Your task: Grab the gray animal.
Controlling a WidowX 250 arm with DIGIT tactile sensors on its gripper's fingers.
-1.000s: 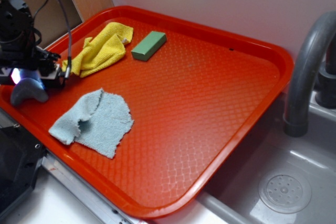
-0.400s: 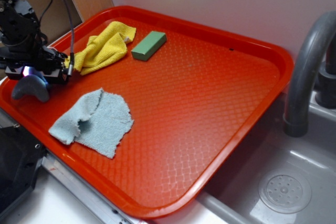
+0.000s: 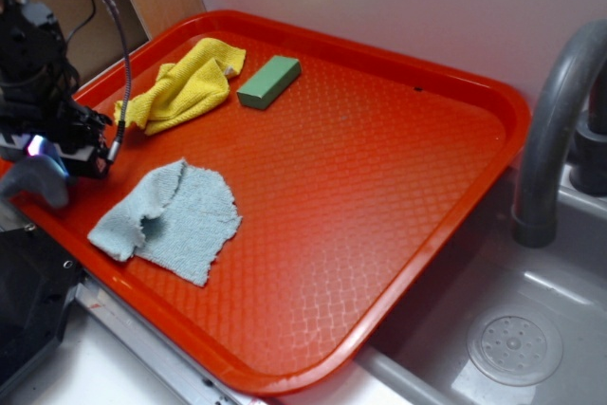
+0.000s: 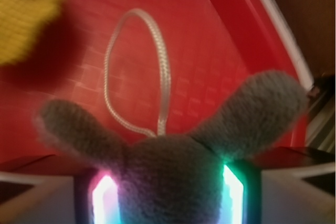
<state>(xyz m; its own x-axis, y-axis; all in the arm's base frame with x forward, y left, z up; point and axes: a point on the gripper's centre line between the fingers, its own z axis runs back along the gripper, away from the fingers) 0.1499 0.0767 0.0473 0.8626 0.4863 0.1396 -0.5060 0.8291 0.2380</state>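
Observation:
The gray animal (image 3: pixel 33 180) is a small dark gray plush at the tray's far left edge, and it hangs below my gripper (image 3: pixel 47 151). In the wrist view its head (image 4: pixel 173 171) fills the gap between my lit pads (image 4: pixel 105 198), which press on both sides of it. Its two long ears spread left and right. A thin white loop (image 4: pixel 160 51) trails from its head over the red tray (image 4: pixel 210 40). My gripper (image 4: pixel 168 192) is shut on the plush.
A light blue cloth (image 3: pixel 171 220) lies on the red tray (image 3: pixel 512 111) just right of my gripper. A yellow cloth (image 3: pixel 185 87) and a green block (image 3: pixel 268 81) lie further back. A gray faucet (image 3: pixel 555 130) and sink (image 3: pixel 512 329) are on the right.
My gripper has shifted left and toward the tray's near-left edge, and the gray animal has moved with it. The cloths and the block have stayed put.

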